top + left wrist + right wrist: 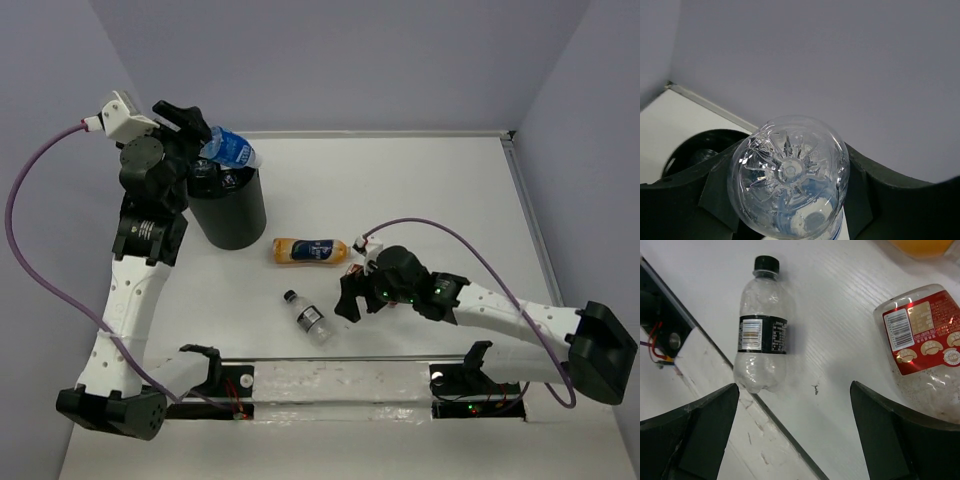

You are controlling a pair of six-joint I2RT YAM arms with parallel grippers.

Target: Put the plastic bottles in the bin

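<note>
1. The left claw (205, 148) is clamped on the base of the blue-label bottle (232, 151). The bottle juts rightward, tilted, above the far side of the bin (235, 225); letting go here should drop it in.
2. The orange bottle (310, 250) lies on its side between the bin and the right claw (352, 297), nearer the right arm.
3. The right claw gapes wide and empty. The black-capped bottle (761, 330) lies off its left finger, its long axis along the fingers, and the red-label bottle (922, 335) lies off the right one.
</note>
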